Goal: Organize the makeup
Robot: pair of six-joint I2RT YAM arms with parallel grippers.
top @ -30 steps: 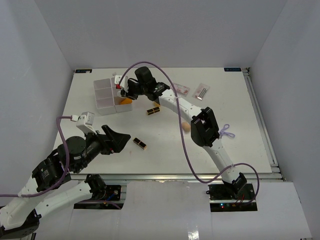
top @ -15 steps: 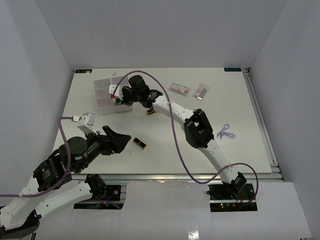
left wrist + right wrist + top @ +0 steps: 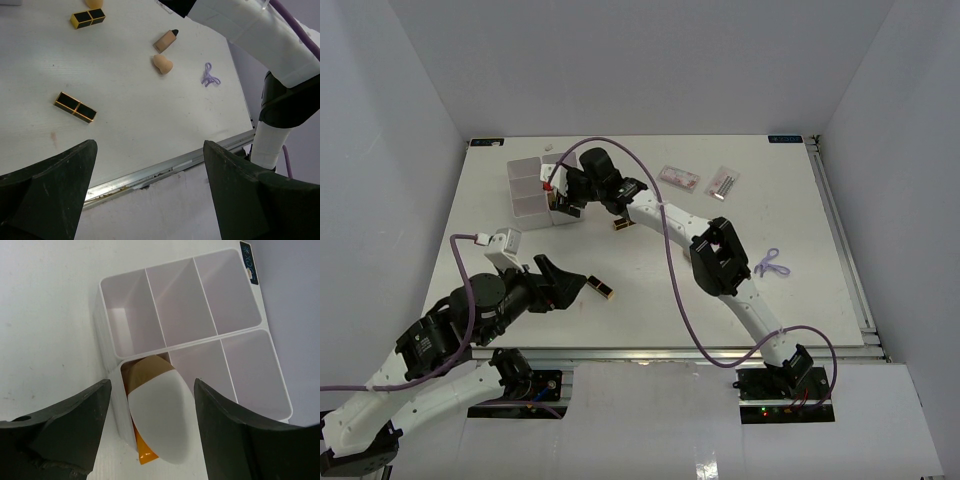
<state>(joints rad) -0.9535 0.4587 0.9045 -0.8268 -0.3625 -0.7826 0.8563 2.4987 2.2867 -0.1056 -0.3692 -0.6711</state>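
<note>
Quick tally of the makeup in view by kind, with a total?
Lipstick tubes: 2
Clear packets: 2
Beige sponge: 1
Tan bottle: 1
Orange tube: 1
White-and-brown piece: 1
Total: 8
Not counted: a tan shape cut off at the left wrist view's edge.

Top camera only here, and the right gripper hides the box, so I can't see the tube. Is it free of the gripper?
Observer: Yes. The right wrist view shows the right gripper open, clear of the tube on both sides.
Operator: Where does it sit?
Observer: Flat end up, at the near corner compartment of the box.
Operator: Anything hidden by the right arm?
Observer: The left wrist view shows a sponge and a bottle lying on the table beside it.
</note>
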